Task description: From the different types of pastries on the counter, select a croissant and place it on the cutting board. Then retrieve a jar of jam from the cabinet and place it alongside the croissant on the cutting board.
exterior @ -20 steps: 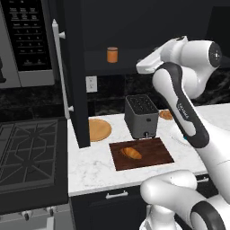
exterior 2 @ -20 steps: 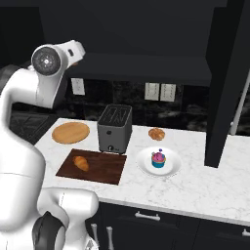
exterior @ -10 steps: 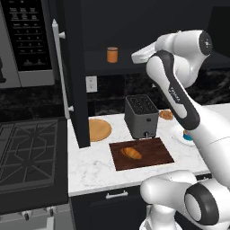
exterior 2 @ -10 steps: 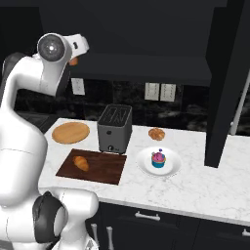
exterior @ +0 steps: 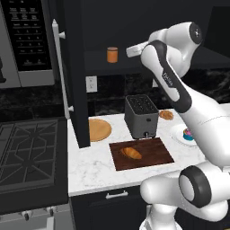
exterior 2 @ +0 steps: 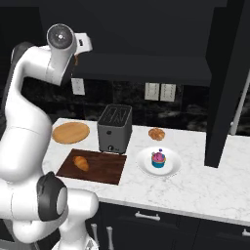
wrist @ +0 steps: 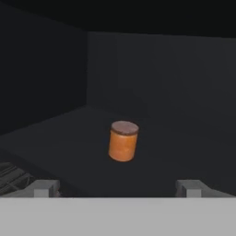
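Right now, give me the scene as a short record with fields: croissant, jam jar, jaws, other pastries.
croissant: lying on the cutting board, left part
jar of jam: upright on the cabinet shelf, apart from the jaws
gripper: raised at shelf height, jaws wide open, pointed at the jar, holding nothing
other pastries: cupcake on a white plate; brown baked piece on the counter behind it

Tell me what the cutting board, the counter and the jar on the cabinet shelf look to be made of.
Cutting board: wood, dark reddish-brown with a matte, faintly grained face.
Counter: marble-look stone, white with faint grey veins, smooth.
Jar: uncertain; opaque orange body with a browner flat lid, dull sheen, could be glass or plastic.
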